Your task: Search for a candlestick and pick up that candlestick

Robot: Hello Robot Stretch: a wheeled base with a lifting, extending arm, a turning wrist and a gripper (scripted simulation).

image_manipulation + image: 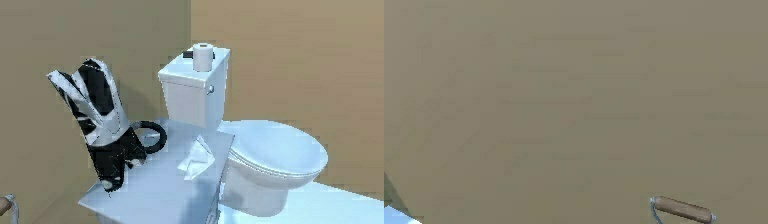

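Low table beside the toilet bears a black-and-white bundle and white tissue. Paper roll tops the toilet's tank.

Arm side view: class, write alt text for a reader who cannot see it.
A white toilet stands against a tan wall, a paper roll on its tank. Beside it, a low pale table bears a black-and-white object.
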